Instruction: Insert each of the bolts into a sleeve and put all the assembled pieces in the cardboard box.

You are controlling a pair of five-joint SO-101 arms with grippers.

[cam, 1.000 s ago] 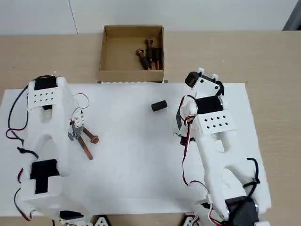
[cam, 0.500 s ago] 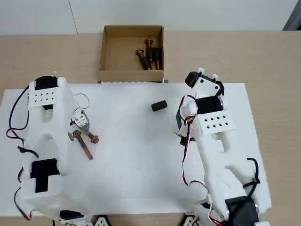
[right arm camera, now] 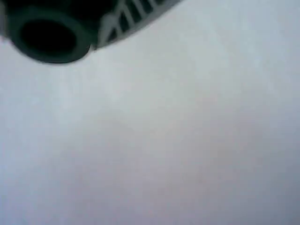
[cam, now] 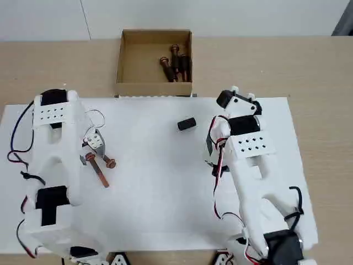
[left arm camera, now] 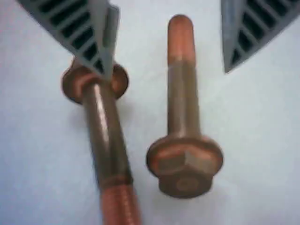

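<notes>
The wooden table (cam: 320, 61) carries a large white sheet (cam: 160, 204), and both arms stand on it: the left arm (cam: 52, 160) along one side, the right arm (cam: 253, 171) along the other.

At the far edge of the sheet, on the bare wood, sits the open cardboard box (cam: 154, 88). A few assembled pieces (cam: 176, 62) lie together in its far corner on the right arm's side, copper-coloured bolts in dark sleeves.

Two loose bolts (cam: 99, 172) lie on the sheet just beside the left arm, close together and pointing opposite ways. Both are copper-brown with a flanged hexagonal head, a smooth darker shank and a brighter orange end.

The left gripper (left arm camera: 168, 72) hangs right above them with its fingers (left arm camera: 253, 33) spread wide and holding nothing. One fingertip overlaps the head of the first bolt (left arm camera: 105, 140). The other stands clear beyond the second bolt (left arm camera: 182, 108), whose rounded tip points up between the two fingers.

One sleeve (cam: 187, 124) is a short black tube lying on its side near the middle of the sheet, between the box and the right arm. In the right wrist view the open bore (right arm camera: 47, 40) of another sleeve faces the camera, held between the right gripper's fingers.
</notes>
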